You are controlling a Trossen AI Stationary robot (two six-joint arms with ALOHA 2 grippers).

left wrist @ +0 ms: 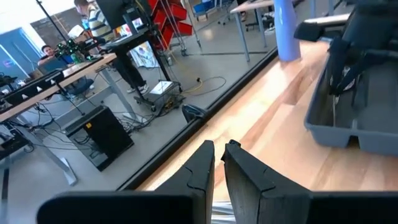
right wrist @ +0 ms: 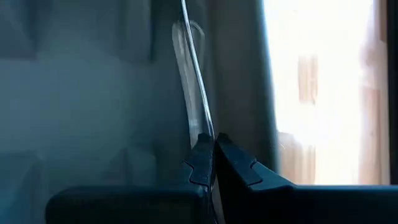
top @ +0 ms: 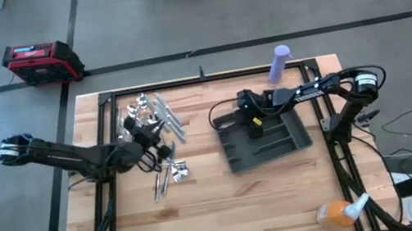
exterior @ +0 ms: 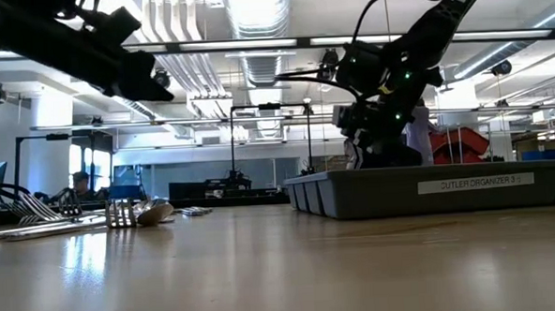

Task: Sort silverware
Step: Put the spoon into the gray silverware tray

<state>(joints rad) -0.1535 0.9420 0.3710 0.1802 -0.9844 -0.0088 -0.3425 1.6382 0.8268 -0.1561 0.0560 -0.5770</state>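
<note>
Over tray's (top: 294, 145) left edge | right tool (right wrist: 213, 144) pinching silverware piece (right wrist: 191, 81) | left tool (left wrist: 217, 155) narrow

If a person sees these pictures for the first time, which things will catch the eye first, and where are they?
Probably the heap of shiny silverware on the table's left half, with the left gripper over it, fingers nearly together. Next comes the dark grey tray near the middle, where the right gripper pinches one thin silver piece down inside a compartment. A lavender cylinder stands at the far edge.
</note>
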